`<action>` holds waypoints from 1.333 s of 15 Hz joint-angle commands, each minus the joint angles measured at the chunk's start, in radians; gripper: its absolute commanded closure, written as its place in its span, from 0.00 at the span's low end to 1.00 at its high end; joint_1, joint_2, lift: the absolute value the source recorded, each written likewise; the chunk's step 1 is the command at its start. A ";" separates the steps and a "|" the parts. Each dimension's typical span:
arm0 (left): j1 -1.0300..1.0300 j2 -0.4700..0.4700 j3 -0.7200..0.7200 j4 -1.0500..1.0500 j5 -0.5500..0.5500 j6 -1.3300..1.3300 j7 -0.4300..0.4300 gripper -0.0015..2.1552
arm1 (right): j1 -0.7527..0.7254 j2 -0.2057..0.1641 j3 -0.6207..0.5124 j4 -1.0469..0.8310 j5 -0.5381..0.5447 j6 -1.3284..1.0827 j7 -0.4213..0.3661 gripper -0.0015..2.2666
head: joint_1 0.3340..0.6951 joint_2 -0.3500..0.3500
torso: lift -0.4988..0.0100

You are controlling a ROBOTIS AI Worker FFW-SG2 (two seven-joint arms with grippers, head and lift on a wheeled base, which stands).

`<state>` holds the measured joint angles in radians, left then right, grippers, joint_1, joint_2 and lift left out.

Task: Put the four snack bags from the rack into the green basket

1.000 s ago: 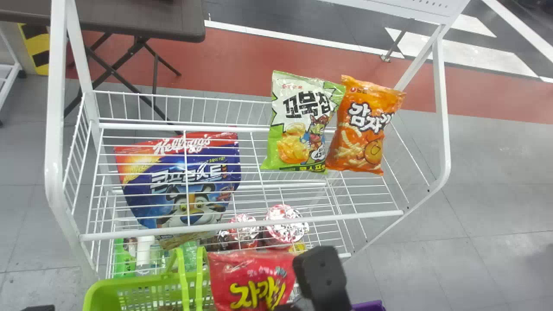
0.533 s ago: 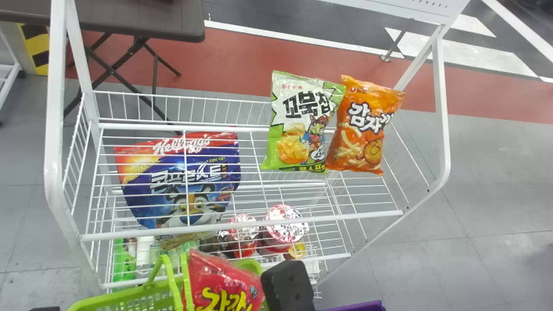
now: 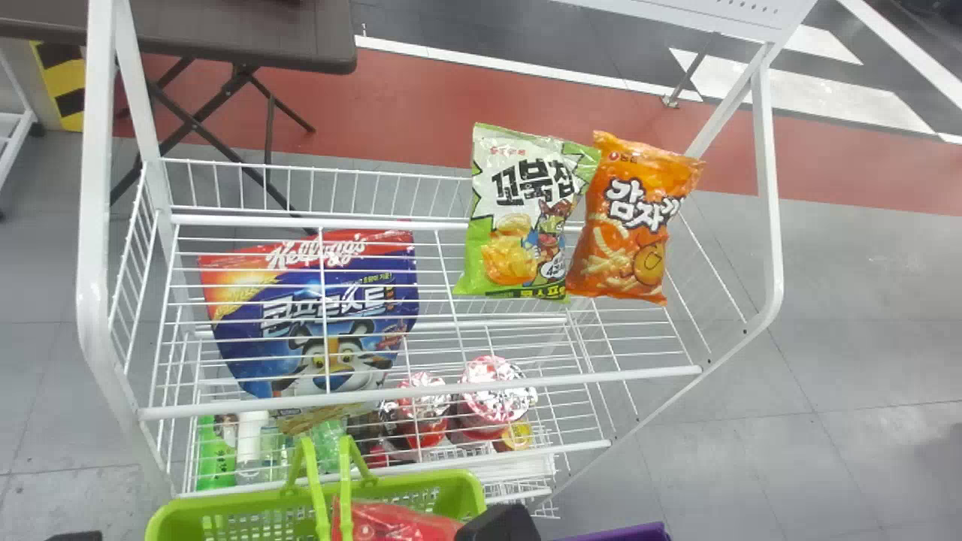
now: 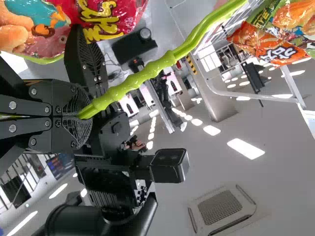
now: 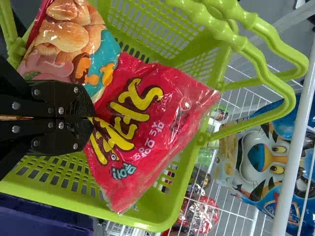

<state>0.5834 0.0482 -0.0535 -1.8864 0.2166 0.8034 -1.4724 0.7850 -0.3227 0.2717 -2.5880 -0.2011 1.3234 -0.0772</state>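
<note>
Floor: grey, with a red band [image 3: 421,113] and white lines beyond; a yellow-and-black striped pillar [image 3: 62,86] stands far off on the left.
Rack: white wire shelving [image 3: 421,394] on white tubular posts, in front of the robot.
Rack, upper level: a blue-and-red cereal pouch [image 3: 323,300] with a cartoon tiger lies towards the left; at the right end, a white-and-green snack bag [image 3: 522,214] and an orange snack bag [image 3: 635,218] are propped side by side, the edges of the two overlapping in the head view.
Rack, lower level: foil-topped red-and-white cups [image 3: 492,394], and a bottle with a white cap [image 3: 252,421].
Basket: bright green, slotted plastic [image 3: 413,481], just on the near side of the rack, its ribbed green handles [image 3: 310,469] raised.
Left pincer: closed around one ribbed green handle—the black fingers [image 4: 76,132] of this pincer [image 4: 81,115] meet at it.
Right pincer: at the bottom of the head view [image 3: 500,524], closed on the glossy red snack bag [image 3: 398,522] with yellow lettering.
Red bag: over the basket's opening, creased where the fingers pinch it—whether it touches the basket's bottom I cannot tell.
Purple thing: its edge [image 3: 650,532] is right of the basket.
</note>
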 commanded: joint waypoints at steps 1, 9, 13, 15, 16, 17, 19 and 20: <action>0.000 -0.001 0.000 0.000 0.000 0.000 0.000 0.99 | -0.006 0.002 0.000 0.000 0.000 -0.036 -0.003 0.00 | 1.00 0.00 | 0.97; 0.004 -0.001 0.006 -0.005 0.000 0.000 0.000 0.99 | -0.073 0.002 -0.049 0.052 0.057 -0.425 -0.079 0.03 | 1.00 0.00 | 0.97; 0.004 0.002 0.012 -0.005 0.000 0.000 -0.002 0.99 | -0.270 0.059 -0.134 0.238 0.040 -0.671 -0.108 0.04 | 1.00 0.00 | 0.97; 0.000 0.007 0.021 -0.005 0.000 0.003 -0.005 0.99 | -0.348 0.122 -0.193 0.330 0.057 -0.735 -0.108 0.04 | 1.00 0.00 | 0.97; 0.000 0.009 0.023 -0.003 0.001 0.003 -0.006 0.99 | -0.380 0.159 -0.232 0.368 0.078 -0.747 -0.108 0.04 | 1.00 0.00 | 0.97; 0.000 0.009 0.032 -0.002 0.007 0.003 -0.009 0.99 | -0.402 0.185 -0.253 0.404 0.094 -0.784 -0.108 0.04 | 1.00 0.00 | 0.97; 0.000 0.009 0.038 -0.002 0.007 0.003 -0.011 0.99 | -0.425 0.208 -0.307 0.450 0.092 -0.827 -0.111 0.04 | 1.00 0.00 | 0.97; -0.002 0.009 0.038 -0.002 0.007 0.003 -0.011 0.99 | -0.438 0.212 -0.324 0.471 0.094 -0.827 -0.118 0.04 | 1.00 0.00 | 0.97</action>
<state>0.5827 0.0567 -0.0168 -1.8885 0.2236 0.8062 -1.4834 0.3645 -0.1197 -0.0258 -2.1456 -0.1089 0.5058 -0.1918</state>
